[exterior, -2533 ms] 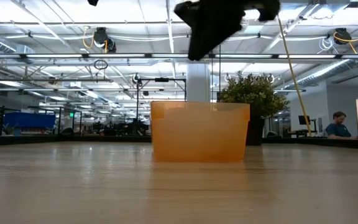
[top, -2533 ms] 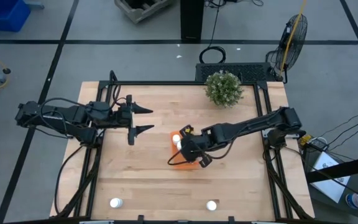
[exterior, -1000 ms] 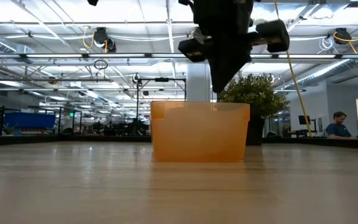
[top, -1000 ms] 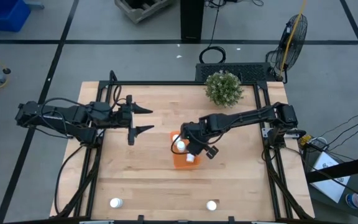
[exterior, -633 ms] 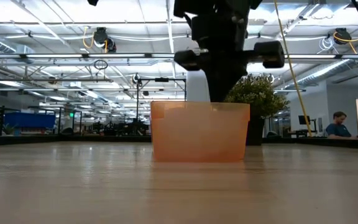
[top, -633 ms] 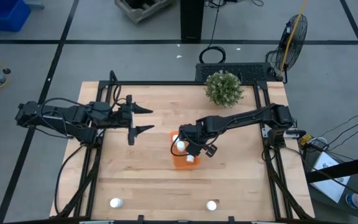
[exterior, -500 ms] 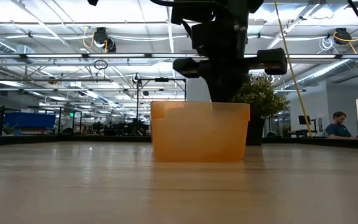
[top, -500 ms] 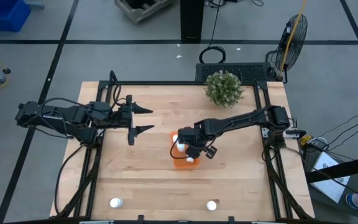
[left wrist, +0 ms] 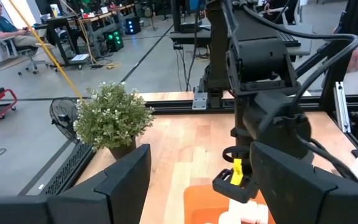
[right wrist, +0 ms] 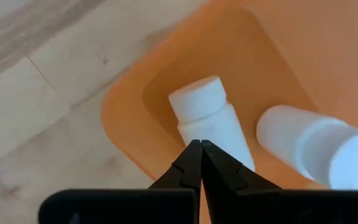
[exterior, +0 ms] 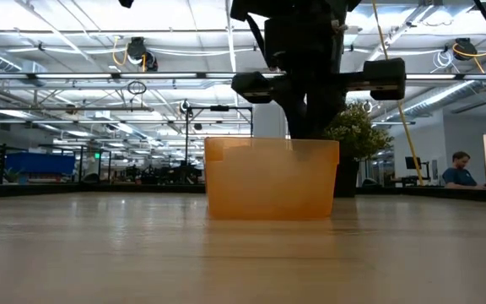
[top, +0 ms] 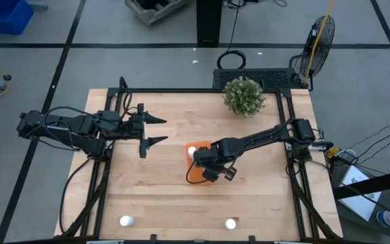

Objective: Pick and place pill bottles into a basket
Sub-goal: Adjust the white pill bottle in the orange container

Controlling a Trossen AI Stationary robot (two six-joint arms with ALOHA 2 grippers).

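Note:
The orange basket [top: 196,171] stands mid-table, also seen in the low view [exterior: 271,179]. Two white pill bottles are inside it, one [right wrist: 209,121] lying on its side right under my right gripper [right wrist: 197,148], the other [right wrist: 309,149] standing beside it. My right gripper [top: 206,167] is shut and points steeply down into the basket. Two more pill bottles [top: 125,220] [top: 230,223] stand near the table's front edge. My left gripper [top: 156,130] waits open above the table's left part, holding nothing. My right gripper's shut tips stand over the side of the lying bottle [right wrist: 211,134], coming from above. I cannot tell whether they touch it.
A green plant [top: 243,96] stands at the back right, behind the basket [exterior: 354,127]. Bare wood lies between the basket and the front edge. A person sits at a desk in the room beyond the table [exterior: 460,169].
My right gripper, now shut, has sunk toward the basket and shifted a little toward the table's near edge, rolling slightly. It now covers more of the basket's inside in the high view.

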